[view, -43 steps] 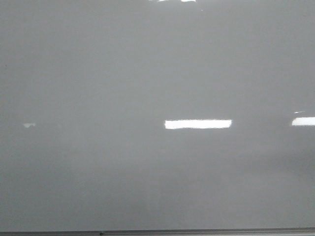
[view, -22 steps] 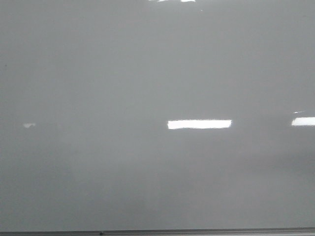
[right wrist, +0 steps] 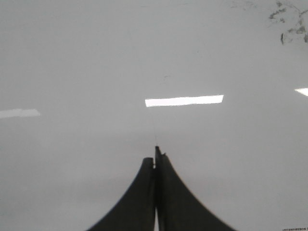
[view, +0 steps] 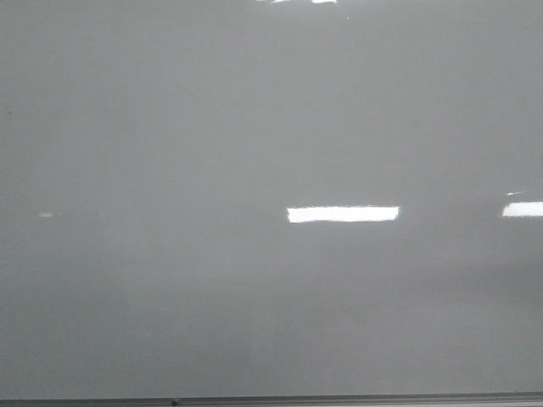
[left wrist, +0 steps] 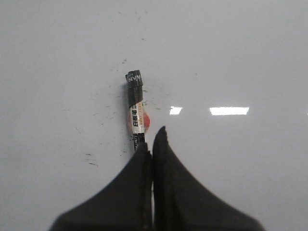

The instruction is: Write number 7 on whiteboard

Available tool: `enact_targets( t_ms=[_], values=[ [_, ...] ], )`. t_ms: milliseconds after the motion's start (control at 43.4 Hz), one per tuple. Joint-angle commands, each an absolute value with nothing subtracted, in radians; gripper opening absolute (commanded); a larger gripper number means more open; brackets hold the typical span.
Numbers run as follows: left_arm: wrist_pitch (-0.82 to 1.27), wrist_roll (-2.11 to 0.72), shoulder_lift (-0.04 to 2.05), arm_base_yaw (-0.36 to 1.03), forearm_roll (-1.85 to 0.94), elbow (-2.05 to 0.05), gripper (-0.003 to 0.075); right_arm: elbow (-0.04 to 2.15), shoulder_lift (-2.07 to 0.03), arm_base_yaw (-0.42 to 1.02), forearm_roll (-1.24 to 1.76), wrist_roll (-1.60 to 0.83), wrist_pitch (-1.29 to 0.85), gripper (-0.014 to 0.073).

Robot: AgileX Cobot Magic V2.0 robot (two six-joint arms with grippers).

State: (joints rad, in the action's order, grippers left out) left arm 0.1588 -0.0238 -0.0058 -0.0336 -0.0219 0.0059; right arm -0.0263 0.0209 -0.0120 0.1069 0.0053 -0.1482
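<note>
The whiteboard (view: 254, 127) fills the front view as a glossy pale grey surface with no black line on it; the number 7 shows in no view. Neither gripper shows in the front view. In the left wrist view my left gripper (left wrist: 151, 140) is shut and empty, and beyond its fingers is a black marker (left wrist: 136, 108) with a white and red label. The marker lies flat against the white surface. In the right wrist view my right gripper (right wrist: 155, 157) is shut and empty, close to the whiteboard (right wrist: 72, 57).
The board's thin grey metal bottom edge (view: 339, 398) runs along the bottom of the front view. Bright rectangular glare patches (view: 343, 214) lie on the board. Small dark specks (left wrist: 91, 161) surround the marker, and grey smudges (right wrist: 288, 24) mark the board in the right wrist view.
The small glare spot at the left of the board has shrunk and dimmed. The board's surface is otherwise unchanged, with no new line.
</note>
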Motion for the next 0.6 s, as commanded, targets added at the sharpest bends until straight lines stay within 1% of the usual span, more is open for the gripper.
enact_targets(
  t_ms=[0,46,138,184,230,299,391,506,575],
  values=[
    [0.051,-0.016,-0.019,-0.034,-0.030,0.009,-0.0020,-0.022,0.029,-0.010,0.096,0.000,-0.050,-0.0061],
    [0.020,-0.016,-0.019,-0.034,-0.030,0.009,-0.0020,-0.022,0.029,-0.010,0.096,0.000,-0.020,-0.0061],
    [-0.117,-0.014,-0.019,-0.034,-0.038,0.003,-0.0020,-0.002,0.029,-0.010,0.096,0.000,0.030,-0.0061],
    [-0.169,-0.014,-0.019,-0.034,-0.057,-0.018,-0.0021,0.034,0.029,-0.010,0.096,0.000,0.024,-0.0061],
    [-0.167,-0.014,-0.019,-0.034,-0.063,-0.055,-0.0020,0.087,0.029,-0.010,0.096,0.000,0.000,-0.0061],
    [-0.093,-0.014,-0.008,-0.034,-0.053,-0.144,-0.0021,0.171,0.024,-0.011,0.096,0.000,-0.081,-0.0061],
    [0.072,-0.014,0.042,-0.034,-0.023,-0.266,-0.0021,0.282,-0.015,-0.011,0.096,0.000,-0.199,-0.0061],
    [0.243,-0.018,0.175,-0.034,0.011,-0.399,-0.0021,0.428,-0.139,-0.011,0.096,0.000,-0.306,-0.0061],
    [0.273,-0.024,0.269,-0.034,0.011,-0.438,-0.0020,0.476,-0.223,-0.011,0.096,0.000,-0.320,-0.0061]
  ],
)
